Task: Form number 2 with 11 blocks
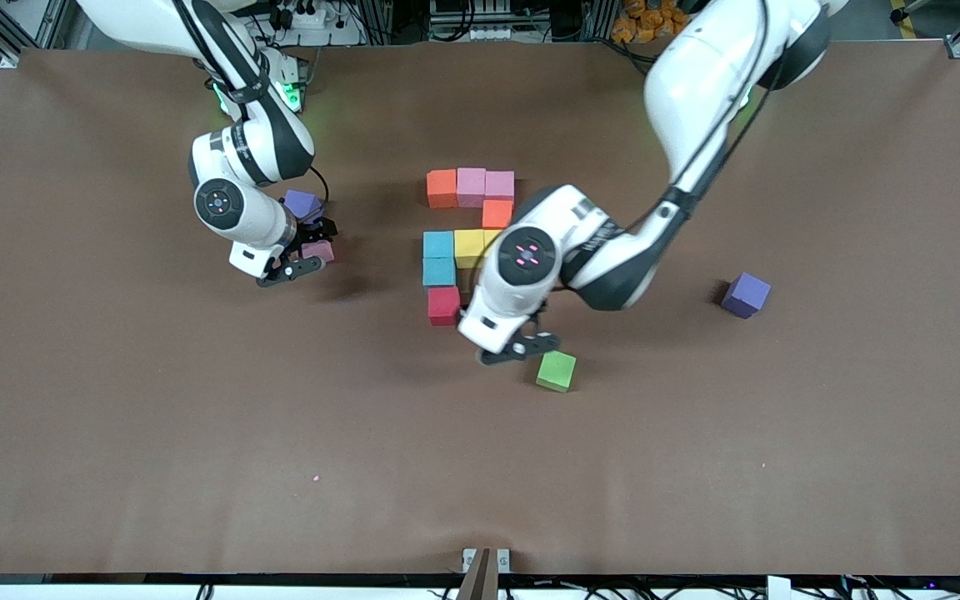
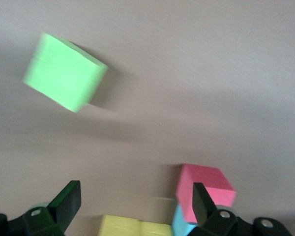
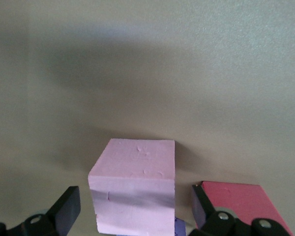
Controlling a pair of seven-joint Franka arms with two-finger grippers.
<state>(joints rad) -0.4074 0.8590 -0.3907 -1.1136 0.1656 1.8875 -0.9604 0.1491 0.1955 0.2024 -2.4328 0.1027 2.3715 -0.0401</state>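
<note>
A: Quick pass. The number 2 [image 1: 469,242] is partly built mid-surface: orange, pink, pink along the row farthest from the front camera, an orange below, then yellow [image 1: 470,247] and light blue [image 1: 438,244], a second light blue, and a red cube [image 1: 443,305] at the near end. The left arm hides part of the yellow row, so I can't count all placed blocks.

B: Loose ones?

A: Green cube [image 1: 557,371] sits nearer the front camera than the figure, apart from the red. Pink cube [image 1: 318,250] is well toward the right arm's end, beside a purple cube [image 1: 302,203]. Another purple cube [image 1: 746,294] lies toward the left arm's end; not part of the job.

B: Pincers?

A: Left pincer [image 1: 522,347] hangs over the surface just beside the green cube, spread wide, holding nothing. In the left wrist view the green cube [image 2: 64,71] is off-centre, not between the fingertips [image 2: 69,196]. Right pincer [image 1: 307,254] is low at the pink cube, also wide; the right wrist view shows the pink cube [image 3: 134,184] between the fingers [image 3: 68,206], not gripped.

B: Step?

A: I'd say filling the bottom row: two cubes left. Next, the left pincer must centre over the green cube, drop, pinch, then set it flush beside the red. The pink cube likely completes that row.
</note>
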